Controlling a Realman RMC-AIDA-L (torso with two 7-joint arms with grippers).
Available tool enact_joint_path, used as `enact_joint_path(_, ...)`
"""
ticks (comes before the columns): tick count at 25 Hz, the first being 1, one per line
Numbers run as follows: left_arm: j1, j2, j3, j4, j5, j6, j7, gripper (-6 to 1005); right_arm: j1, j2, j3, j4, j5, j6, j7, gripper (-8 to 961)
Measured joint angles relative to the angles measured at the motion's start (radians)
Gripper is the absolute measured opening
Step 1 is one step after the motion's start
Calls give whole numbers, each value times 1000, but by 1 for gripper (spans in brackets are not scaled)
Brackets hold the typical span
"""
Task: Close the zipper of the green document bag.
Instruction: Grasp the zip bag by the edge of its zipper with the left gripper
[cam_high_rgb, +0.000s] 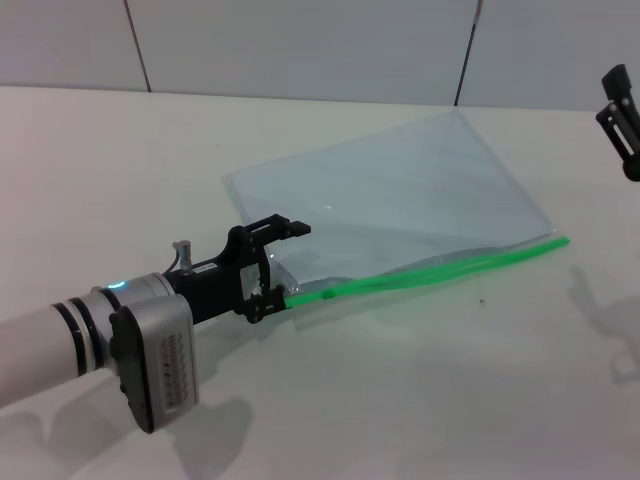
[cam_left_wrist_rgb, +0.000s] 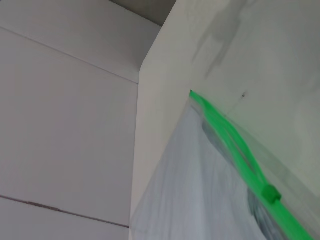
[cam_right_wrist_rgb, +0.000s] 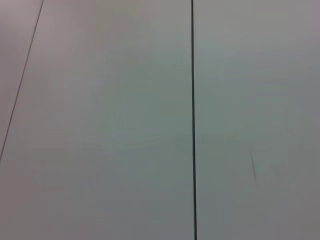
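Left wrist view shows zipper (cam_left_wrist_rgb: 235, 145) slider tab (cam_left_wrist_rgb: 270, 192) clearly

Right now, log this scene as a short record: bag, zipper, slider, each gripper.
bag: green document bag lies flat on the white table, pale sheets inside
zipper: zipper runs along the bag's near edge, bowed upward mid-length
slider: slider tab sits near the strip's left end, just beyond the gripper
left gripper: left gripper open at the bag's left corner, lower finger beside the strip's end
right gripper: right gripper raised at the right edge of the head view, away from the bag
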Motion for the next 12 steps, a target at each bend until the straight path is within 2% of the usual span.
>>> enact_joint_path(10, -1, 0, 11, 2, 8, 0, 57, 605, 7, 0, -9, 1, 0, 0, 0, 905)
enact_joint_path(12, -1, 0, 12, 4, 8, 0, 62, 511, 8, 0, -10, 2, 0, 0, 0, 905)
